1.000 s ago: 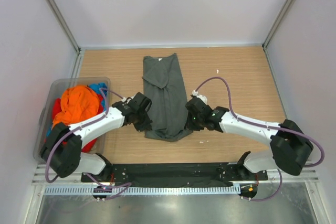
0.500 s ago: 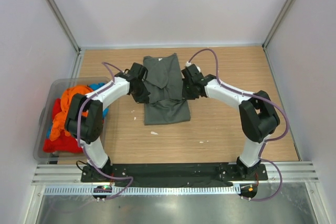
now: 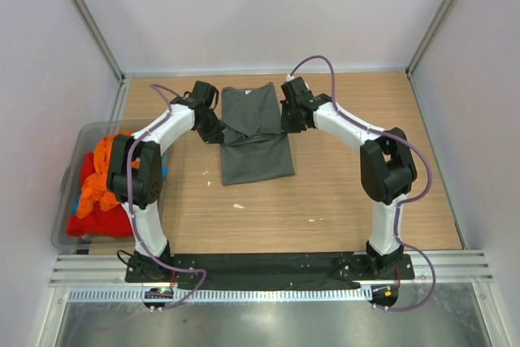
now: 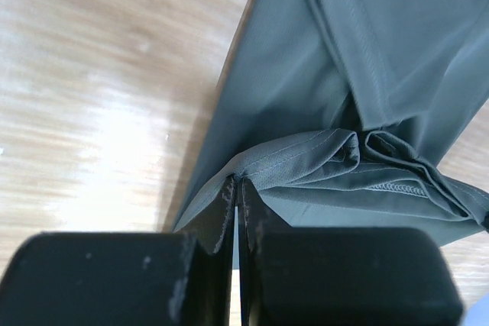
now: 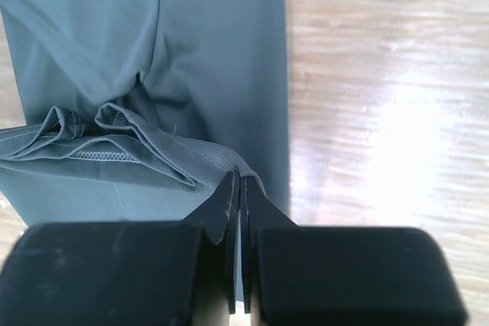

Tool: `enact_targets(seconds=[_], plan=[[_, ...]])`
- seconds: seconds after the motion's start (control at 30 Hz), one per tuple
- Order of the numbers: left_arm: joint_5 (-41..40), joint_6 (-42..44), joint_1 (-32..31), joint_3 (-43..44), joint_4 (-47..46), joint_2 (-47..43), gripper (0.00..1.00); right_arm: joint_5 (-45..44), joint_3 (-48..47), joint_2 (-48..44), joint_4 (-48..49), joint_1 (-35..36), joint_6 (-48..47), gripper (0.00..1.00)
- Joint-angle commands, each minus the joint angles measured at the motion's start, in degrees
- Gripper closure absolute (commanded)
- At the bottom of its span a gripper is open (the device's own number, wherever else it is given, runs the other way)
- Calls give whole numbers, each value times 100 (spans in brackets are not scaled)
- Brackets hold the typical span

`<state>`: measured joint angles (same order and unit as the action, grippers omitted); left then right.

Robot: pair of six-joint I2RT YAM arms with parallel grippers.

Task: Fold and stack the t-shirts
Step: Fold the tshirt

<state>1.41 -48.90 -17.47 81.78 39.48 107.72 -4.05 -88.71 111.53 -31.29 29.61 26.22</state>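
Observation:
A dark grey-green t-shirt [image 3: 256, 140] lies on the wooden table, its near hem lifted and carried over the far half. My left gripper [image 3: 213, 129] is shut on the hem's left corner; in the left wrist view the fingertips [image 4: 238, 183] pinch the stitched edge of the t-shirt [image 4: 367, 59]. My right gripper [image 3: 286, 126] is shut on the right corner, and its fingertips [image 5: 239, 179] clamp the cloth of the t-shirt [image 5: 206, 43]. Between the two grippers the hem bunches in folds. Orange, red and blue t-shirts [image 3: 101, 180] sit heaped in the bin.
A translucent grey plastic bin [image 3: 69, 180] stands at the table's left edge. Bare wooden table [image 3: 366, 176] stretches right of the shirt. White walls with metal posts [image 3: 431, 22] close the back and sides. A small white scrap [image 3: 238, 206] lies in front of the shirt.
Both grippers have carried the shirt's near hem away from the bases toward the far end, folding the shirt over itself. The arms now reach much farther out.

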Motion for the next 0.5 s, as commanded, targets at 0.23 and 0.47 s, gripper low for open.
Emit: enact_targets(seconds=[0.23,0.47], plan=[[298,171,253,901,33,556,100,229,-955,563,-79,-253,-398,99],[299,179,332,1305,112,917,100,326,-1306,835,52,-324,-574,99]])
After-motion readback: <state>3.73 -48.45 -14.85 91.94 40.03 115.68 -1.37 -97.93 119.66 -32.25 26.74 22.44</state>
